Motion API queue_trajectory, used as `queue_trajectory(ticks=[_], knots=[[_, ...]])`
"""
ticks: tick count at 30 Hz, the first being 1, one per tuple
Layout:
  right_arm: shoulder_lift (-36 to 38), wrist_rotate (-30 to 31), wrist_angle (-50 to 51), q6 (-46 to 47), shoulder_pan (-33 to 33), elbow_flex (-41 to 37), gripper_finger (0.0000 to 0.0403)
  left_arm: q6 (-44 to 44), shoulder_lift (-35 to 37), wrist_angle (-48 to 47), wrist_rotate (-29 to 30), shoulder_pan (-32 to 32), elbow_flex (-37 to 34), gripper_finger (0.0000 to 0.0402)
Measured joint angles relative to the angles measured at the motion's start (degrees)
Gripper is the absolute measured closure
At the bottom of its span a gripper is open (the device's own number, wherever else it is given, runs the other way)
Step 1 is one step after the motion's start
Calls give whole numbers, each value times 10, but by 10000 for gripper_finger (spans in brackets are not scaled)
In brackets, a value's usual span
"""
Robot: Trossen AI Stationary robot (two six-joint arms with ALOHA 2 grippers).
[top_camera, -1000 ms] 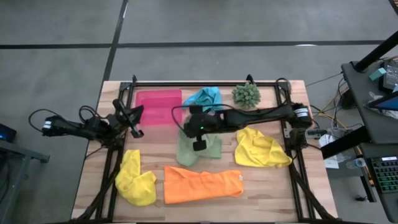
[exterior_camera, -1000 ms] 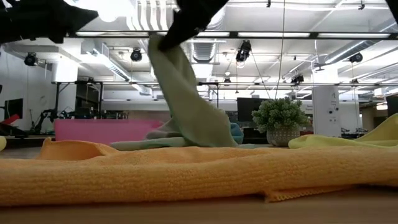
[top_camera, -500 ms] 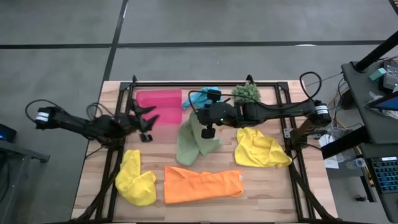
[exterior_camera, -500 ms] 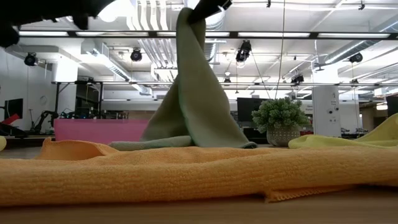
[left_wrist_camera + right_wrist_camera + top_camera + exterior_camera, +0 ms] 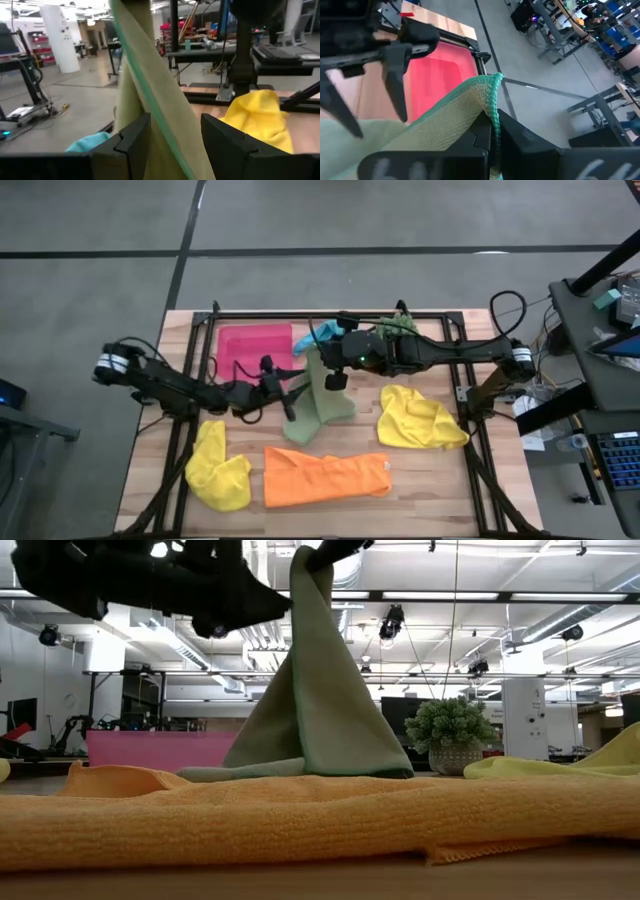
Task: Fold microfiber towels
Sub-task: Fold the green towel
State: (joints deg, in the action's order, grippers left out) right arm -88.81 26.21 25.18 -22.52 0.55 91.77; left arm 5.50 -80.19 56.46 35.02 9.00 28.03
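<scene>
Lifting the green towel to fold it

Our right gripper (image 5: 322, 361) pinches the light green towel (image 5: 318, 405) hanging below; our left gripper (image 5: 291, 392), open, straddles its edge. We should close squarely before pulling taut.

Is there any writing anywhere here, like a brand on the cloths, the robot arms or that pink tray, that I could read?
None can be read.
Light green towel, orange towel and pink tray: plain, no label showing.
Left gripper: no lettering showing; right gripper: white marks like lettering, too unclear to read.
Room behind the table, low view: no sign clear enough to read.
</scene>
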Motion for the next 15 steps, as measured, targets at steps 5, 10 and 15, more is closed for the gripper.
queue_trajectory(ticks=[5,10,15], knots=[[6,0,1,-7,1,0,394,-37,-61,-1,15,-1,10,242],[15,-1,2,-6,1,0,394,-52,-125,1,16,-3,26,242],[19,-1,2,-4,1,0,394,-82,-187,1,16,-7,47,242]])
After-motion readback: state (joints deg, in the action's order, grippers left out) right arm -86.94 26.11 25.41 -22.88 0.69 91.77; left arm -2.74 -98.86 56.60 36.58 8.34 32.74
